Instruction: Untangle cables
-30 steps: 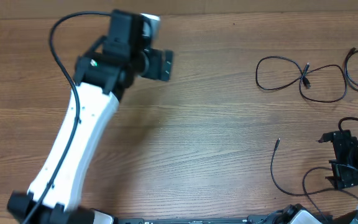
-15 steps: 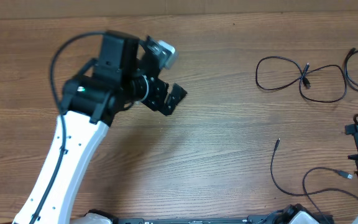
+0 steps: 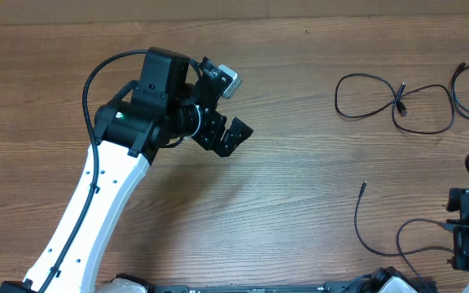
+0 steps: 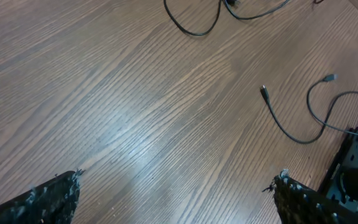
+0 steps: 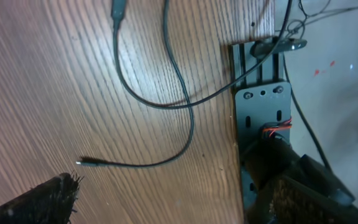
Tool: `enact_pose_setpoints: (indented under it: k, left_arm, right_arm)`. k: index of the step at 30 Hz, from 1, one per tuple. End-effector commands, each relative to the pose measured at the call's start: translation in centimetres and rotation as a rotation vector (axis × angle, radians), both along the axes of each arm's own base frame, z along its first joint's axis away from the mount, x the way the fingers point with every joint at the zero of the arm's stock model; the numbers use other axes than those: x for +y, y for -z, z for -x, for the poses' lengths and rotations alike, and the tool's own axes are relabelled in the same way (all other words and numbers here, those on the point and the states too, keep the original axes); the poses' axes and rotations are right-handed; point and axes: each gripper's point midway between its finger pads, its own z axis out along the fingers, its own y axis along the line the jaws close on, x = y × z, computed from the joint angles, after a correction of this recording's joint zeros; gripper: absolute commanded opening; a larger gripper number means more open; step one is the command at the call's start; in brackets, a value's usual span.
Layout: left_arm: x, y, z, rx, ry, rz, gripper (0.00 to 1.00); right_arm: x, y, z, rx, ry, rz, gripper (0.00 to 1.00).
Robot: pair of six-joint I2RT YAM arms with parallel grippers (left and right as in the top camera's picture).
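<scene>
- Positioning between grasps: neither pincer holds a cord, so the step in hand reads as an approach, with no strand taken up.
- Left pincer (image 3: 233,134): jaws wide apart, over bare bench (image 3: 300,179), well apart from every cord; its wrist view shows both fingertips (image 4: 67,186) spread with wood grain between them.
- Right pincer (image 3: 465,240): jaws likewise apart and empty, at the near right edge of the bench, close to a loose strand (image 5: 166,102).
- Cables (image 3: 398,102): thin black cords, all on the right side of the bench. A far pair forms two loops that meet at small plugs; another cord (image 3: 456,102) curves at the right edge; a nearer strand (image 3: 356,218) runs toward the robot, its plug tip free.
- Next move, as judged: bring the right pincer down to the nearer strand, pinch it close to its plug, and draw it clear of its neighbour.
</scene>
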Motion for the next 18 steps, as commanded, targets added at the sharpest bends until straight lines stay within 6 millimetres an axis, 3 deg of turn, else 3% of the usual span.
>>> enact_pose_setpoints:
  k: [1, 5, 8, 13, 18]
  left_arm:
    - [0.4, -0.2, -0.1, -0.023, 0.000, -0.021, 0.99]
    - [0.5, -0.1, -0.1, -0.021, -0.002, -0.026, 0.99]
    - [0.5, -0.1, -0.1, -0.022, -0.003, -0.027, 1.00]
    - [1.0, 0.2, -0.2, -0.021, -0.021, -0.052, 0.99]
    - [1.1, 0.3, -0.4, -0.025, -0.029, -0.062, 1.00]
  right_arm:
    - [0.5, 1.4, 1.1, 0.059, 0.104, -0.006, 1.00]
    - [1.4, 4.0, 3.3, 0.174, 0.190, -0.028, 1.00]
    - [2.1, 5.0, 3.5, 0.185, 0.204, -0.060, 1.00]
    - [1.6, 5.1, 2.7, 0.148, 0.205, -0.040, 1.00]
    - [-0.6, 5.6, 0.6, 0.054, 0.208, 0.037, 1.00]
